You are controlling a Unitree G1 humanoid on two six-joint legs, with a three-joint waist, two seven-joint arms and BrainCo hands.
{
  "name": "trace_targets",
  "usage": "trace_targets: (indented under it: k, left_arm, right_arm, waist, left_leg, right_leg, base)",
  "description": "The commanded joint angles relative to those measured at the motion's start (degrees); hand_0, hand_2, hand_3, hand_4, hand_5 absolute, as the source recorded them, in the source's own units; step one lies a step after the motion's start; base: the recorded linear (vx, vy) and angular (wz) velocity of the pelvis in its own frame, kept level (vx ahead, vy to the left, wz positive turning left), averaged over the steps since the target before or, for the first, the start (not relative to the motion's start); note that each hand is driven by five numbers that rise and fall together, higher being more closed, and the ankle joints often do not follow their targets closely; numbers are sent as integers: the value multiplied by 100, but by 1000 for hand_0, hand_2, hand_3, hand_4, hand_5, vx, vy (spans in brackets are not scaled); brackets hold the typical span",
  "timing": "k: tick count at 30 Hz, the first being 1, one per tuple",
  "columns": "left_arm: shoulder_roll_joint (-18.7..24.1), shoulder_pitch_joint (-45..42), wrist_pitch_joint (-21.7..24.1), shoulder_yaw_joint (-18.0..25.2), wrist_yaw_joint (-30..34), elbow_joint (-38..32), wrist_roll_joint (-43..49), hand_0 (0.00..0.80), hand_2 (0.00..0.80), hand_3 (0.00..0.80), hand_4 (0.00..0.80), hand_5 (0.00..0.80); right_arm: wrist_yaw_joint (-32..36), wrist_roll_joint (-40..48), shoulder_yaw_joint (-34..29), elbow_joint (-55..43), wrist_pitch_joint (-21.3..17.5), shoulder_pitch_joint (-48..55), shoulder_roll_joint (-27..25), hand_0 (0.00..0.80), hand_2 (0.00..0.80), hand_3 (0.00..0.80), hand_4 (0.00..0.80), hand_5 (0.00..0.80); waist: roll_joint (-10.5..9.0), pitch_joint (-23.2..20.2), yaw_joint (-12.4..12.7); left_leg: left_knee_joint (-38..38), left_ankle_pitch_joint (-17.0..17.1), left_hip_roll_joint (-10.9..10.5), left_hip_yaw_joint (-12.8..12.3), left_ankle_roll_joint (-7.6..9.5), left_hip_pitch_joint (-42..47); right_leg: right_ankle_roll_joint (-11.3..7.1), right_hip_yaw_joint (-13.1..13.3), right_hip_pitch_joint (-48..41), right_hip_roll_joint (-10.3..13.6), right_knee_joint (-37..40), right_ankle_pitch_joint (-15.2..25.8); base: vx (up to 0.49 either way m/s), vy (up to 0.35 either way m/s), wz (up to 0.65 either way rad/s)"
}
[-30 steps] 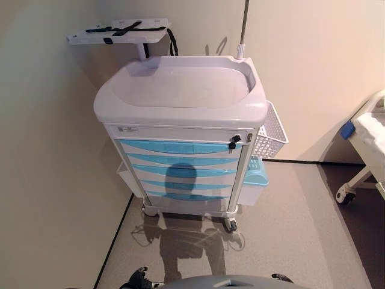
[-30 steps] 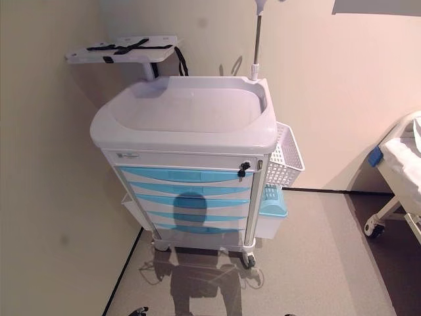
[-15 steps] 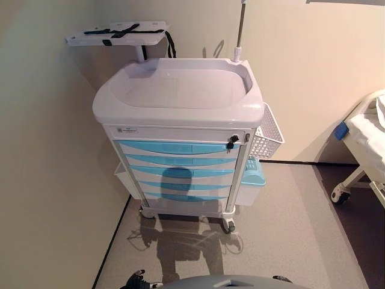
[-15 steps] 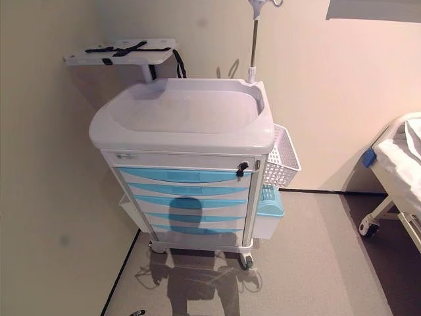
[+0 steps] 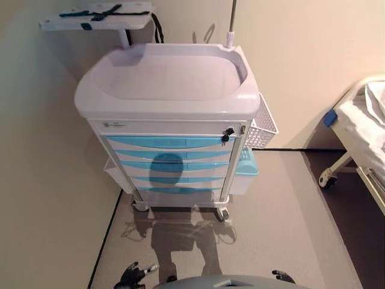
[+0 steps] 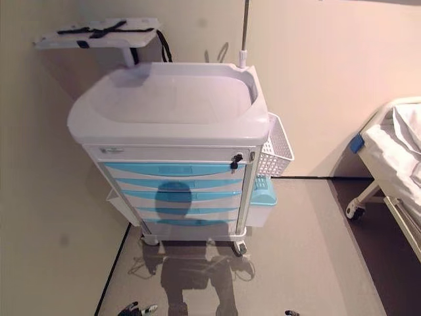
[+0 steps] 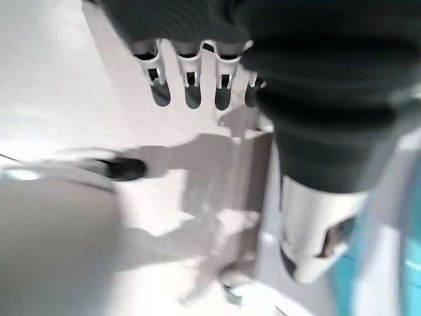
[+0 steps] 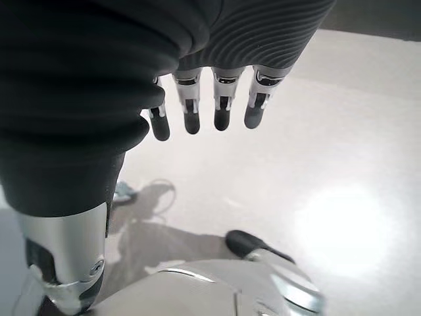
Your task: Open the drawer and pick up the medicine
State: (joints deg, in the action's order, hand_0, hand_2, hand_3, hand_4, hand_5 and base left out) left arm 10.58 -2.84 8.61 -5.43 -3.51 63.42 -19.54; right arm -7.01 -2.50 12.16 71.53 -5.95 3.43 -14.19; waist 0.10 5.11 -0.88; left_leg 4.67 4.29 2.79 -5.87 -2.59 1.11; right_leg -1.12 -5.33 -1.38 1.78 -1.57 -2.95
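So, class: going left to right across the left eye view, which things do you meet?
Strapped side shelf → medical cart → key in the lock → white wire basket → bed.

Warm, even light; soft shadow on the floor [image 5: 289, 205]; wrist views blurred.

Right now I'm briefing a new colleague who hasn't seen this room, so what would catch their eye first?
A white cart with blue drawers, all shut, stands in the corner ahead, a key at its upper right. A white mesh basket hangs on its right side, and a bed shows at the far right. Both hands hang low and open, left hand and right hand.
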Motion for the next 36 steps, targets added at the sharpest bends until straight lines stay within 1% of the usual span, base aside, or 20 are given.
trace_targets:
  k: [1, 3, 6, 7, 8, 11, 14, 16, 17, 18, 20, 21, 22, 23, 25, 26, 27, 29, 30, 36]
  left_arm:
    - [-22, 601, 471, 18, -130, -718, -750, 0, 0, 0, 0, 0]
    - [8, 747, 541, -37, -134, -1136, -1044, 0, 0, 0, 0, 0]
    - [39, 854, 581, -70, -144, -1413, -1223, 0, 0, 0, 0, 0]
    - [60, 945, 640, -74, -171, -1628, -1346, 0, 0, 0, 0, 0]
    - [96, 973, 679, -132, -205, -2060, -1445, 0, 0, 0, 0, 0]
    - [141, 1071, 741, -142, -244, -2262, -1528, 0, 0, 0, 0, 0]
    - [183, 1267, 829, -103, -292, -2786, -1823, 0, 0, 0, 0, 0]
    - [174, 1338, 851, -88, -299, -2910, -1970, 0, 0, 0, 0, 0]
    - [122, 1439, 890, -51, -258, -3151, -2292, 0, 0, 0, 0, 0]
    - [123, 1439, 890, -51, -258, -3151, -2293, 0, 0, 0, 0, 0]
    - [38, 1539, 933, -41, -150, -3513, -2758, 0, 0, 0, 0, 0]
    - [-89, 1701, 948, -72, 45, -3705, -3344, 0, 0, 0, 0, 0]
    - [-171, 1762, 942, -77, 118, -3836, -3663, 0, 0, 0, 0, 0]
    - [-250, 1829, 914, -85, 227, -3933, -3960, 0, 0, 0, 0, 0]
    - [-384, 2045, 910, -114, 377, -3992, -4507, 0, 0, 0, 0, 0]
    - [-384, 2045, 910, -114, 377, -3992, -4507, 0, 0, 0, 0, 0]
    - [-506, 2231, 926, -103, 492, -3974, -4955, 0, 0, 0, 0, 0]
    - [-557, 2337, 967, -97, 498, -3967, -5153, 0, 0, 0, 0, 0]
    - [-644, 2509, 1062, -76, 494, -4062, -5492, 0, 0, 0, 0, 0]
    - [-619, 2926, 1166, -151, 573, -4062, -5877, 0, 0, 0, 0, 0]
  right_arm:
    - [-162, 191, 224, -131, -101, -508, -102, 0, 0, 0, 0, 0]
    - [-195, 187, 287, -215, -112, -623, -168, 0, 0, 0, 0, 0]
    - [-220, 204, 280, -250, -113, -706, -222, 0, 0, 0, 0, 0]
    - [-242, 221, 275, -267, -111, -751, -265, 0, 0, 0, 0, 0]
    - [-283, 264, 266, -317, -110, -788, -302, 0, 0, 0, 0, 0]
    - [-299, 299, 266, -351, -115, -846, -335, 0, 0, 0, 0, 0]
    - [-333, 336, 279, -482, -134, -907, -410, 0, 0, 0, 0, 0]
    - [-345, 352, 282, -493, -146, -930, -419, 0, 0, 0, 0, 0]
    - [-369, 377, 293, -524, -137, -971, -438, 0, 0, 0, 0, 0]
    - [-369, 377, 293, -524, -137, -970, -438, 0, 0, 0, 0, 0]
    - [-371, 401, 293, -563, -137, -980, -457, 0, 0, 0, 0, 0]
    - [-360, 418, 276, -580, -136, -969, -474, 0, 0, 0, 0, 0]
    - [-348, 413, 265, -580, -126, -944, -483, 0, 0, 0, 0, 0]
    - [-340, 403, 261, -610, -127, -927, -496, 0, 0, 0, 0, 0]
    - [-326, 384, 249, -579, -111, -898, -523, 0, 0, 0, 0, 0]
    - [-326, 384, 249, -579, -111, -898, -523, 0, 0, 0, 0, 0]
    - [-298, 376, 244, -531, -101, -887, -542, 0, 0, 0, 0, 0]
    - [-290, 359, 245, -510, -96, -876, -560, 0, 0, 0, 0, 0]
    - [-299, 372, 234, -527, -94, -872, -576, 0, 0, 0, 0, 0]
    - [-259, 410, 274, -542, -126, -818, -636, 0, 0, 0, 0, 0]
  waist:
    - [-139, 568, -168]
    - [-172, 738, -157]
    - [-197, 795, -152]
    - [-221, 853, -153]
    - [-233, 843, -147]
    - [-257, 866, -145]
    - [-298, 854, -148]
    - [-306, 867, -148]
    - [-319, 893, -154]
    - [-319, 889, -154]
    - [-344, 931, -156]
    - [-362, 954, -184]
    - [-351, 959, -190]
    - [-357, 967, -211]
    - [-361, 947, -257]
    - [-361, 947, -257]
    - [-356, 904, -302]
    - [-350, 876, -324]
    - [-346, 852, -365]
    - [-357, 801, -468]
  left_leg:
    - [-740, -473, -534, -104, 390, -682]
    - [-1102, -536, -566, -95, 417, -1126]
    - [-1333, -580, -561, -85, 435, -1444]
    - [-1447, -598, -549, -73, 448, -1606]
    - [-1600, -607, -541, -56, 457, -1894]
    - [-1766, -628, -532, -49, 460, -2165]
    - [-1965, -656, -518, -42, 480, -2572]
    - [-2033, -668, -514, -54, 487, -2695]
    - [-2177, -700, -499, -71, 512, -2874]
    - [-2181, -702, -498, -72, 512, -2881]
    - [-2339, -753, -485, -91, 549, -3045]
    - [-2539, -824, -487, -103, 568, -3227]
    - [-2676, -1019, -494, -35, 531, -3234]
    - [-2785, -1064, -495, -25, 531, -3309]
    - [-2944, -1140, -482, -9, 529, -3447]
    - [-2944, -1140, -482, -9, 529, -3447]
    - [-3101, -1216, -460, -22, 519, -3573]
    - [-3189, -1255, -442, -22, 513, -3656]
    - [-3256, -1298, -413, -32, 502, -3721]
    - [-3431, -1414, -344, -80, 488, -3891]
  right_leg:
    - [-366, 62, 1036, 411, -569, 481]
    - [-332, 94, 1432, 440, -850, 478]
    - [-315, 94, 1729, 472, -1013, 471]
    - [-302, 103, 1867, 486, -1098, 466]
    - [-284, 109, 2143, 500, -1208, 459]
    - [-259, 107, 2383, 505, -1336, 425]
    - [-225, 99, 2762, 508, -1496, 383]
    - [-216, 80, 2887, 507, -1575, 357]
    - [-201, 83, 3082, 503, -1740, 311]
    - [-201, 84, 3089, 503, -1743, 310]
    - [-190, 78, 3264, 518, -1942, 256]
    - [-186, 56, 3436, 555, -2171, 201]
    - [-218, 69, 3455, 552, -2338, 15]
    - [-216, 70, 3515, 562, -2425, -22]
    - [-205, 45, 3636, 563, -2571, -95]
    - [-205, 45, 3636, 563, -2571, -95]
    - [-189, 41, 3763, 563, -2710, -161]
    - [-185, 42, 3839, 557, -2787, -196]
    - [-188, 41, 3931, 553, -2866, -230]
    - [-210, 63, 4144, 542, -3012, -279]
  base:
    - [-283, 41, -6]
    - [-270, 35, -5]
    - [-109, 11, 6]
    - [-109, -1, 2]
    - [-109, -1, 3]
    - [-84, 7, 11]
    - [-65, 0, -1]
    - [-48, 7, 4]
    - [-32, 9, 2]
    - [-48, 11, 5]
    - [-24, 0, -1]
    - [47, -4, -2]
    - [58, -12, 8]
    - [75, -22, 17]
    - [1, -15, 5]
    - [21, -23, -4]
    - [0, 0, 0]
    - [14, -8, 3]
    - [0, 0, 0]
    - [26, -2, -8]
